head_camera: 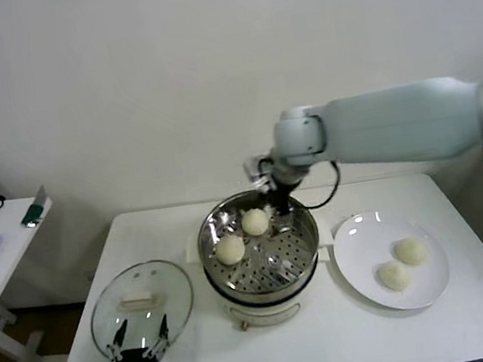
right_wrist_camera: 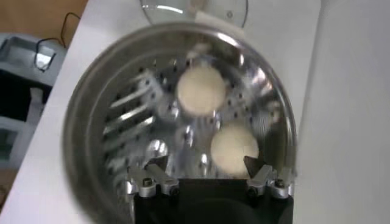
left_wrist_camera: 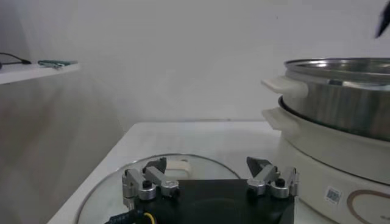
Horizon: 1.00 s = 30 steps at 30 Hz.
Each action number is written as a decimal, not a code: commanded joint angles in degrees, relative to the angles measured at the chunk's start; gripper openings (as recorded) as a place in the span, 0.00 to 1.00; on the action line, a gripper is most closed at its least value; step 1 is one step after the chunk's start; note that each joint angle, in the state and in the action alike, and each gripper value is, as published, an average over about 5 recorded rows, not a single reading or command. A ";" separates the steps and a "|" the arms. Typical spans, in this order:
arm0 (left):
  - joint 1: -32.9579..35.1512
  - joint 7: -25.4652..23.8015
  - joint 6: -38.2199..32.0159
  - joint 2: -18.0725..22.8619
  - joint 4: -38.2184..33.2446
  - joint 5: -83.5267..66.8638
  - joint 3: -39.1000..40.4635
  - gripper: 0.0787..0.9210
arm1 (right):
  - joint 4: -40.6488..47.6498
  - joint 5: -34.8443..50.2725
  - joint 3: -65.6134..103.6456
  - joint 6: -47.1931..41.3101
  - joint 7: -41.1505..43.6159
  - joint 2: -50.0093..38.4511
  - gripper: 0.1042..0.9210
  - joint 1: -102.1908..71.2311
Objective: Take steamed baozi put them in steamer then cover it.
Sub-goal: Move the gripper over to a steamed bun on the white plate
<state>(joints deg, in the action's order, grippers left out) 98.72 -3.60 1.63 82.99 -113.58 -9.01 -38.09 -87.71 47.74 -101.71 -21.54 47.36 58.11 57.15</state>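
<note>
Stainless steamer (head_camera: 261,259) sits mid-desk with two steamed baozi (head_camera: 230,249) already inside, so I'd call it about half done. Two more buns wait on the white plate (head_camera: 363,276) to the robot's right, and the glass lid (head_camera: 142,303) lies on the desk (head_camera: 336,339) to the left, not on yet. Right pincer (right_wrist_camera: 207,175) hangs over the basket's far side, jaws apart, holding nothing. Left pincer (left_wrist_camera: 210,178) is parked low by the lid, also spread and empty. Nothing seems to block the plate; a side table (head_camera: 0,255) with a mouse stands off left.
</note>
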 commanded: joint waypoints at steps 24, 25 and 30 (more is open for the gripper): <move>0.52 0.06 -0.16 0.93 0.23 0.22 -0.25 0.88 | 2.60 -29.45 7.62 3.92 1.12 -30.65 0.88 -29.18; 0.59 0.06 -0.19 0.94 0.22 0.22 -0.29 0.88 | 3.04 -29.77 8.93 3.61 0.82 -30.22 0.88 -30.43; 0.84 0.09 -0.33 0.88 0.33 0.24 -0.47 0.88 | 5.15 -30.59 13.04 2.55 -0.36 -28.21 0.88 -34.76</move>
<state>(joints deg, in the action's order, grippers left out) 99.39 -3.55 1.42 83.92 -113.36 -8.80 -38.48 -85.97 21.16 -98.20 -18.06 48.54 30.09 35.64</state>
